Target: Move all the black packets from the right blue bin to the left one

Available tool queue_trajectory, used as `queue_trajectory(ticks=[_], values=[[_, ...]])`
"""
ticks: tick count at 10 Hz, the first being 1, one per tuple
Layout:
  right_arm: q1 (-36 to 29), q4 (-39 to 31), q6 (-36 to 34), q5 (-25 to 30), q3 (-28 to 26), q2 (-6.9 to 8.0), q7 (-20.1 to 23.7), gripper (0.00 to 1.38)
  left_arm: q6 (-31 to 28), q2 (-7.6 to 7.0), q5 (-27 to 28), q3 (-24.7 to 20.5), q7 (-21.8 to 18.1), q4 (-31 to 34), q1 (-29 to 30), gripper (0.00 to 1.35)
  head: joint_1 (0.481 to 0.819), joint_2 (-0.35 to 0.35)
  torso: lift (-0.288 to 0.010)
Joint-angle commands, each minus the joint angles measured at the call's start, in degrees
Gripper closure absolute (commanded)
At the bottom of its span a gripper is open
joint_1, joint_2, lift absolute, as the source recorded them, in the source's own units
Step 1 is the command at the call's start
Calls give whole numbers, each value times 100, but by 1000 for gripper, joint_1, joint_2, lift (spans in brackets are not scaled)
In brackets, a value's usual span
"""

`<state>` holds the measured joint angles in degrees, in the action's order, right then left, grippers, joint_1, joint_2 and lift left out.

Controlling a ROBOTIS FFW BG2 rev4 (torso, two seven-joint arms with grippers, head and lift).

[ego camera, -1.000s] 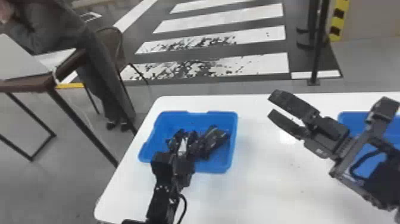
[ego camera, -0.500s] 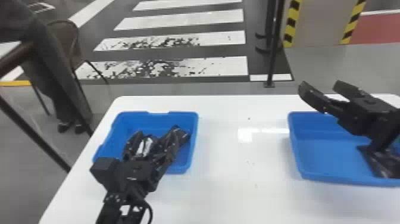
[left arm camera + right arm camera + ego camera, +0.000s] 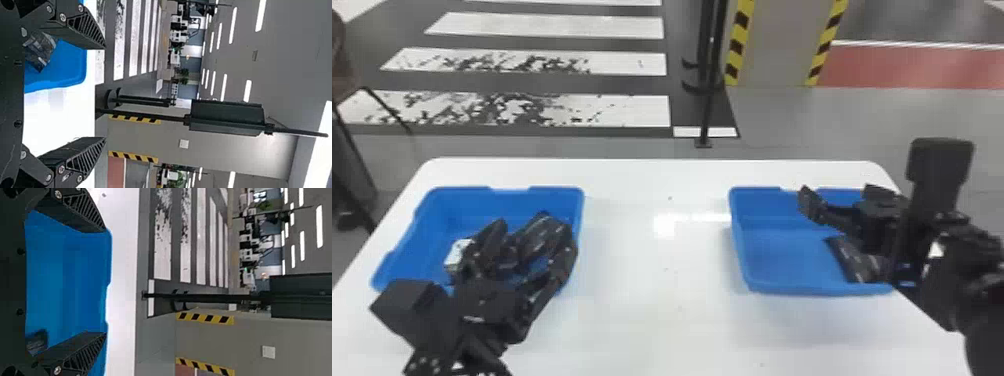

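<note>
Black packet [image 3: 856, 261] lies at four o'clock in the right blue bin [image 3: 782, 255]. My right gripper [image 3: 105, 282] is open, also my left gripper [image 3: 105, 93]; I should centre the right one over it before lowering.

Looks like big indoor hall, lab or workshop sort; cannot tell which. Painted like street underfoot, with white crossing stripes [image 3: 547, 25], patchy in places, on dark floor [image 3: 632, 84], plus red floor band [image 3: 907, 67] off to right. Edged in yellow-and-black hazard tape [image 3: 739, 35] on grey wall section [image 3: 774, 45]. Roofed by grey ceiling [image 3: 289, 51] with rows of strip lights [image 3: 233, 25]. Furnished with white table [image 3: 657, 320] up front; dotted far off with green plants [image 3: 183, 72] and white furniture or equipment [image 3: 179, 36], too small to tell.
</note>
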<state>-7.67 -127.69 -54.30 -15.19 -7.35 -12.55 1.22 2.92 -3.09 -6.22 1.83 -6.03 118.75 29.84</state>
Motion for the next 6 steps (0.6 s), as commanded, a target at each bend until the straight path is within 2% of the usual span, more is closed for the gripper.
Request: queue_trajectory(ticks=[1,2,4,5,6], values=[[-34,190,-336,125,-133,-20,10,96,60,19,39,-46,14,29,81,209,695,-105,-140],[-6,317,-575,216,-168,-28,1,98,74,28,62,-92,23,43,123,190,695,-116,-140],[472,1048,-1095,319,-282,-37,45,139,131,28,131,-92,31,57,123,160,695,-142,-140],[781,1442,-1404,331,-282,-108,142,142,356,28,256,-69,58,57,123,160,695,-158,-140],[1077,1765,-1686,388,-282,-143,221,144,327,19,279,-46,58,71,123,157,695,-163,-140]])
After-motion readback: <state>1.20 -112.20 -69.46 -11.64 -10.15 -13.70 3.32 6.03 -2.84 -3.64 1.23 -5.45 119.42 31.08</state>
